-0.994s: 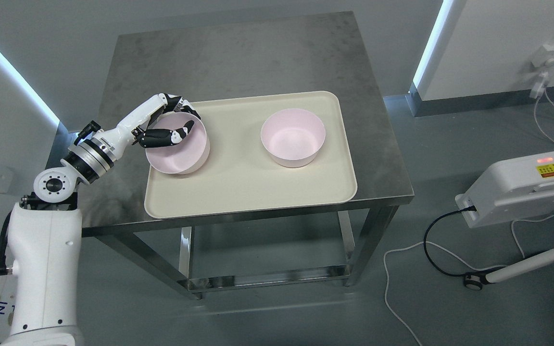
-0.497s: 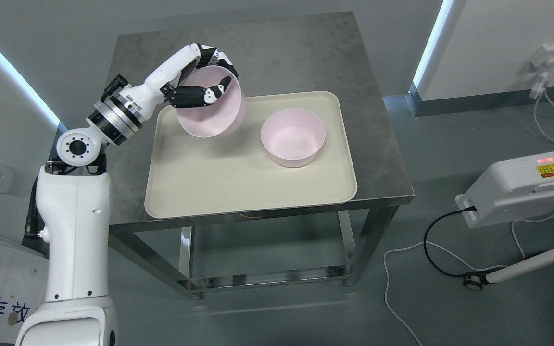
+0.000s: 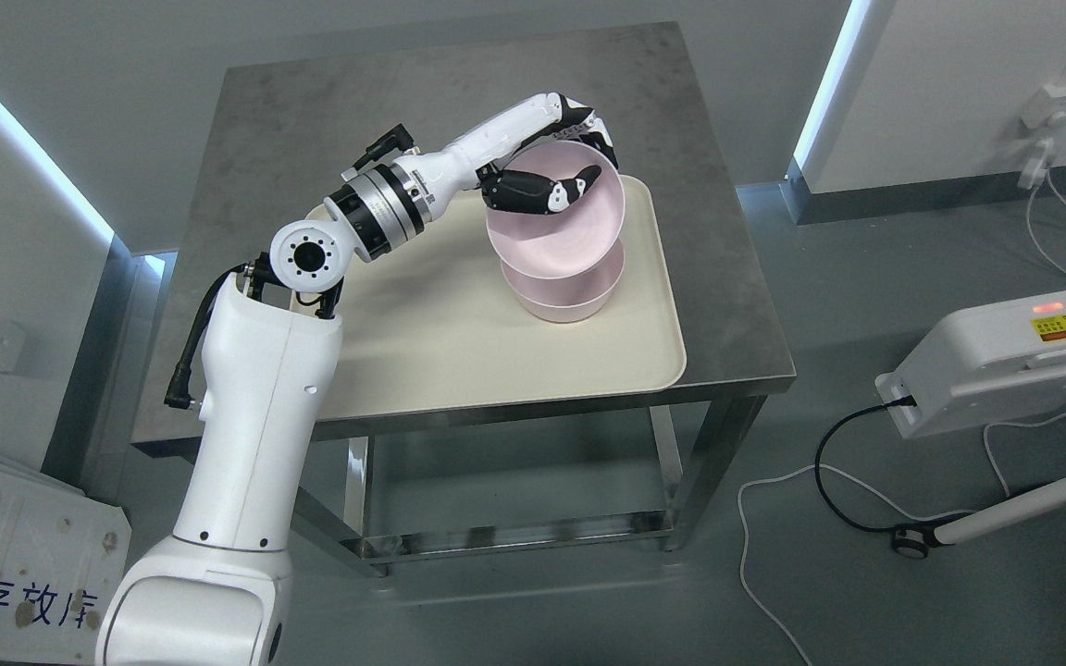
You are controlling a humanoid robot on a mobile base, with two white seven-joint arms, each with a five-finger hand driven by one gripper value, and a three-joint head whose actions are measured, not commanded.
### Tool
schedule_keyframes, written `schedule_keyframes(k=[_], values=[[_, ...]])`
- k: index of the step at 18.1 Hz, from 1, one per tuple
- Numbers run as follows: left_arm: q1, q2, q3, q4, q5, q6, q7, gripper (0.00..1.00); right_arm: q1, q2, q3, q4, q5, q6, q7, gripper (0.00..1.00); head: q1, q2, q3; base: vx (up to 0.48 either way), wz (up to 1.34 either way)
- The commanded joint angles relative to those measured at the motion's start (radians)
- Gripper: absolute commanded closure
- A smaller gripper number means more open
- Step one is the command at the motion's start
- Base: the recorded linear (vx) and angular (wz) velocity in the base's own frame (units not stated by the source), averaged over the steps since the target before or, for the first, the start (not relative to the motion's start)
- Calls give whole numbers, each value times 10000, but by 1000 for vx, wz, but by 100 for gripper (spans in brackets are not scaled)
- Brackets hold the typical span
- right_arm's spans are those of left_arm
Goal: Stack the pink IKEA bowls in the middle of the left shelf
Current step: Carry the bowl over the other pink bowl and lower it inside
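Bowl in hand: upper pink bowl [image 3: 551, 236] gripped at its far-left rim by left hand [image 3: 556, 171], thumb [image 3: 542, 191] lying inside against the inner wall, other fingers [image 3: 600, 139] curled over the outside of the rim. Bowl round, so no long axis to note; mouth facing up and tipped toward the camera, rim tilted rather than level, interior plainly visible. Held directly over second pink bowl [image 3: 563, 301], lower part overlapping that bowl's opening; whether nested and touching or just above, cannot tell from this angle. Second bowl upright on right half of cream tray [image 3: 422, 365], mouth up, mostly covered from above. Tray rectangular, long side running left to right, resting on steel table [image 3: 311, 111] and taking up most of its front half. Left arm [image 3: 255, 416] entering from lower left, white upper segment rising to an elbow joint, forearm reaching right across the tray's back-left corner to the bowls. Right arm out of frame. Floor to the right: white machine [image 3: 996, 365] with a yellow label and a red light, black and white cables [image 3: 829, 481] trailing from it. Wall socket [image 3: 1051, 106] with a plug on the right wall.
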Motion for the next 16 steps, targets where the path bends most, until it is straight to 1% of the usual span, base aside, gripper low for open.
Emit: schedule_keyframes(k=[1, 5, 11, 16], values=[[-610, -458, -931, 807, -287, 51, 6, 99, 0, -175, -46, -175, -15, 8, -5, 0, 0, 0, 0, 0, 0], [-488, -404, -870, 884, -364, -10, -9, 99, 0, -175, -46, -175, -15, 8, -5, 0, 0, 0, 0, 0, 0], [-457, 425, -57, 1252, -349, -393, -40, 98, 0, -175, -46, -175, -15, 8, -5, 0, 0, 0, 0, 0, 0], [141, 502, -26, 1253, -364, -577, -55, 98, 0, -175, -46, -175, -15, 8, -5, 0, 0, 0, 0, 0, 0]])
